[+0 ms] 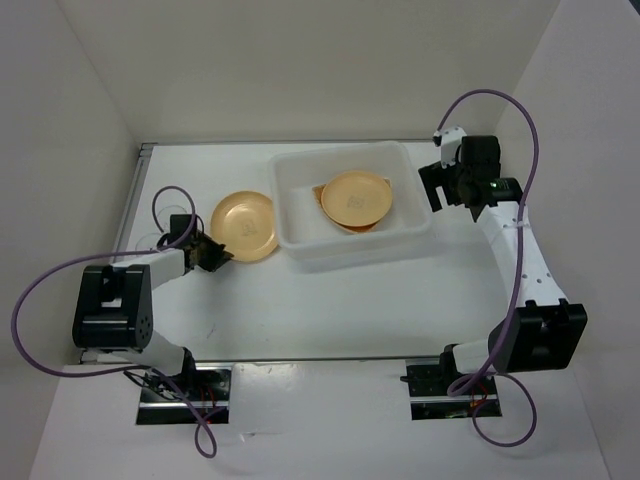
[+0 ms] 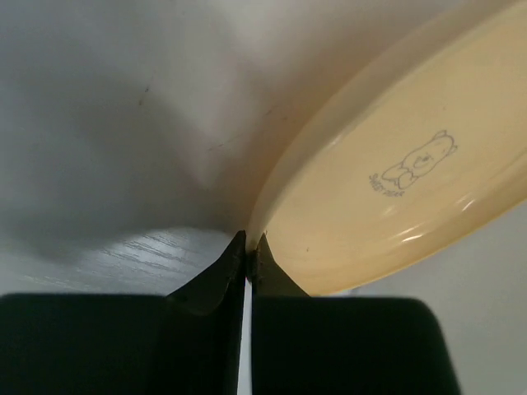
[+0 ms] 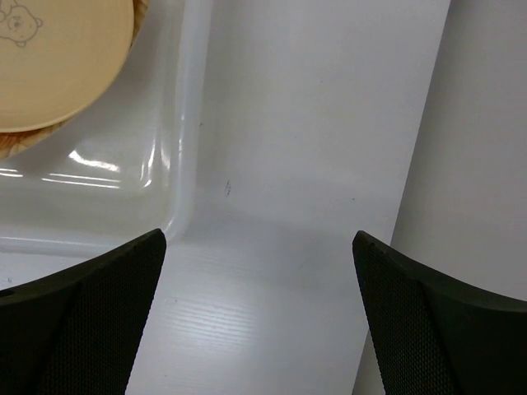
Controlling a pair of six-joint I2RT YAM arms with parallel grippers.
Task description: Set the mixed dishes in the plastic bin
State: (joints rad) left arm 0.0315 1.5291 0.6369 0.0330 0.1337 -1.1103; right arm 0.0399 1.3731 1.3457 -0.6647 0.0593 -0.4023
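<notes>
One yellow-orange plate (image 1: 245, 225) is on the table just left of the plastic bin (image 1: 300, 235). My left gripper (image 1: 215, 254) is shut on its near-left rim; the left wrist view shows the jaws (image 2: 249, 247) pinching the edge of the plate (image 2: 395, 181). A second plate (image 1: 355, 196) lies inside the bin on the woven tan basket tray, whose edge (image 3: 15, 145) peeks out beneath the plate (image 3: 58, 66). My right gripper (image 1: 440, 186) is open and empty just right of the bin, over bare table (image 3: 259, 271). The clear cups show only faintly, left of my left gripper.
White walls enclose the table on the left, back and right. The right wall (image 3: 486, 164) is close to my right gripper. The bin's right rim (image 3: 185, 123) runs beside the right gripper's left finger (image 3: 82, 321). Purple cables loop from both arms.
</notes>
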